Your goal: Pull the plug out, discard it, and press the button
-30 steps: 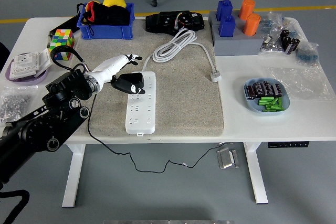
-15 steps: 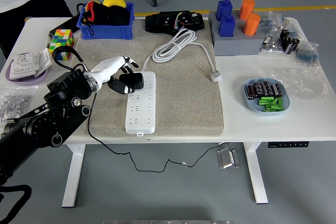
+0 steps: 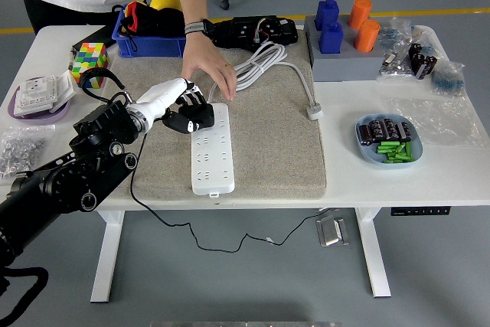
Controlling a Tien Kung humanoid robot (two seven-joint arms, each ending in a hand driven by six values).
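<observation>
A white power strip (image 3: 212, 155) lies slightly askew on the grey mat (image 3: 276, 143). At its far left corner sits a black plug (image 3: 196, 117); its thin black cable (image 3: 135, 178) drops over the table's near edge. My left hand (image 3: 188, 105), white with dark fingertips, is curled around the plug. I cannot tell whether the plug's pins are still in the socket. From the far side a person's hand (image 3: 208, 63) reaches down, its fingertips at the strip's far end. No button on the strip shows from here. My right hand is out of view.
A blue bin (image 3: 153, 36), a colour cube (image 3: 91, 62) and a black device (image 3: 256, 31) stand at the back. A coiled white cable (image 3: 256, 67) lies on the mat. At the right are a grey block with blue and orange parts (image 3: 344, 63) and a blue dish (image 3: 387, 142).
A person's arm has come in and its hand now rests at the strip's far end. The strip's near end has swung right. My left hand has closed more tightly on the plug.
</observation>
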